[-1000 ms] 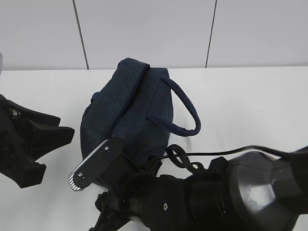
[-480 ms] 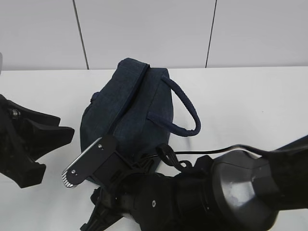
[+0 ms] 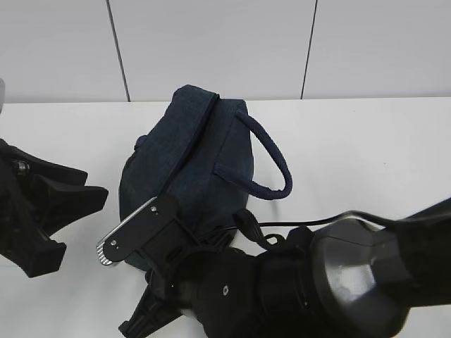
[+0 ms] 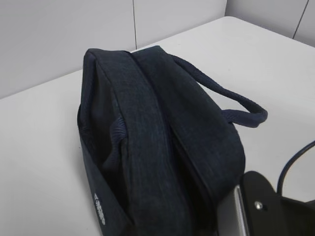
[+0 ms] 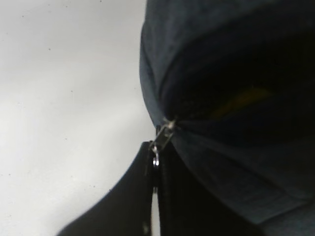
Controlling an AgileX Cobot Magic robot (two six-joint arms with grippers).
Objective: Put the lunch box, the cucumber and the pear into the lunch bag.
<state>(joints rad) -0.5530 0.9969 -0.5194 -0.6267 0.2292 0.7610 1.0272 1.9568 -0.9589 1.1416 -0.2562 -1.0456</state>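
The dark navy lunch bag (image 3: 194, 158) stands on the white table, with one looped handle (image 3: 271, 158) hanging to the right. It also fills the left wrist view (image 4: 157, 137). My right gripper (image 5: 155, 164) is shut on the silver ring pull (image 5: 156, 160) at the bag's near end. In the exterior view that gripper (image 3: 130, 236) is against the bag's front. A yellow-orange patch (image 5: 241, 101) shows in the dark zipper opening. The lunch box and the cucumber are not visible. My left gripper (image 3: 81, 224) is open and empty, left of the bag.
The white table (image 3: 366, 155) runs to a grey panelled wall at the back. My right arm's large black body (image 3: 310, 282) and its cable (image 3: 303, 225) cover the front of the exterior view.
My right gripper has closed on the pull at the bag's near end. The left gripper has not moved.
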